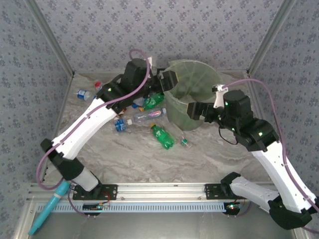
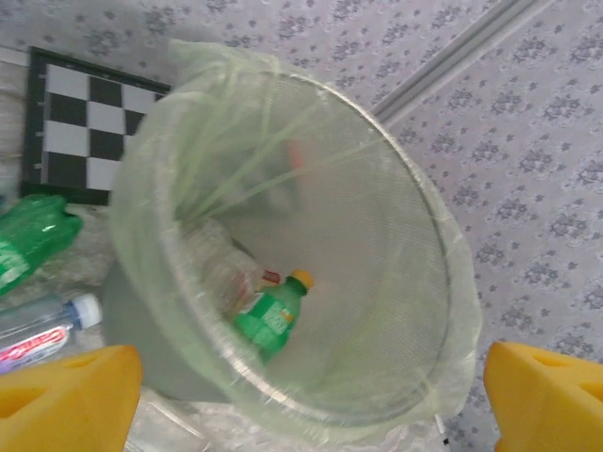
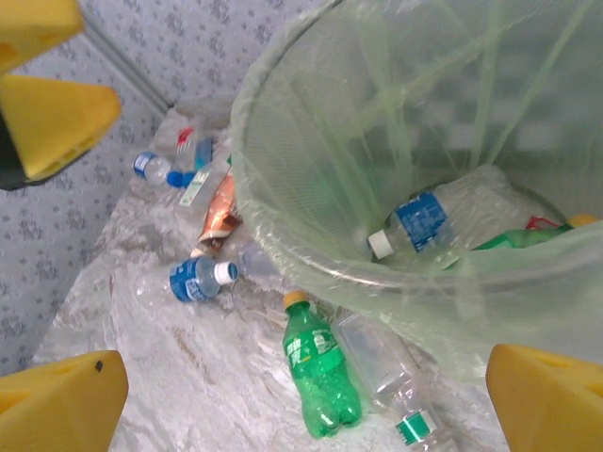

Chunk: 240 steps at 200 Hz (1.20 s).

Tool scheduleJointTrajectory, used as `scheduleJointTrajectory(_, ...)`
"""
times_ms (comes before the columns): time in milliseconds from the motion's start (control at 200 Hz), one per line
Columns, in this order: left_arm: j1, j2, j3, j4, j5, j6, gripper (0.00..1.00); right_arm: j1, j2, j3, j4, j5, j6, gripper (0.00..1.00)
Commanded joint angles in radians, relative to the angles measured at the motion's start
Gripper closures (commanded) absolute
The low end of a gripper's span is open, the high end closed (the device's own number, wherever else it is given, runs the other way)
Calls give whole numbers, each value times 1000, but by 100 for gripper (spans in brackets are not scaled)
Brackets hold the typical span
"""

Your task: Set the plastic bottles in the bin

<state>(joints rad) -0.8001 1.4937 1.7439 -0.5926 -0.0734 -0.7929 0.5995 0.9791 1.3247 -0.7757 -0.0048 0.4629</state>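
From above, the bin [image 1: 175, 110] stands at the far middle of the table [image 1: 149, 164]. The left hand [image 1: 168, 79] hovers at its left rim, and the right hand [image 1: 195, 109] is near its front right wall. Left of the bin lie a green bottle [image 1: 162, 137], a red-labelled clear bottle [image 1: 148, 116] and a blue-labelled bottle [image 1: 119, 125].

At the left wrist, the yellow fingers [image 2: 71, 400] stand wide apart and empty before the bin's mouth. Inside it lies a yellow-capped green bottle [image 2: 268, 315].

At the right wrist, the fingers [image 3: 61, 405] are likewise spread and empty. A white-capped clear bottle [image 3: 424, 221] rests in the bin.
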Motion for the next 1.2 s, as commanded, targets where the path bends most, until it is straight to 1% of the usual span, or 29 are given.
scheduleJointTrajectory(0, 8, -108, -109, 40, -91, 5, 1, 52, 39, 13, 17, 46, -11, 0)
scheduleJointTrajectory(145, 17, -256, -272, 28, -166, -25, 0, 126, 115, 39, 9, 81, -17, 0)
scheduleJointTrajectory(305, 18, -404, -408, -12, -229, -55, 0, 205, 205, 69, -2, 112, -45, 1)
scheduleJointTrajectory(475, 17, -521, -497, -81, -278, -103, 0, 279, 330, 111, -36, 165, -94, 0)
scheduleJointTrajectory(500, 17, -538, -505, -109, -282, -108, 0, 286, 347, 112, -35, 167, -101, 0)
scheduleJointTrajectory(640, 17, -612, -558, -151, -305, -136, 0, 304, 431, 126, -35, 153, -128, 0)
scheduleJointTrajectory(790, 16, -662, -597, -180, -326, -163, 0, 316, 513, 143, -51, 142, -159, 0)
scheduleJointTrajectory(955, 17, -676, -597, -191, -343, -158, 0, 321, 595, 151, -71, 146, -188, 8)
scheduleJointTrajectory(1194, 16, -652, -585, -190, -350, -143, 0, 322, 690, 157, -108, 166, -191, 20)
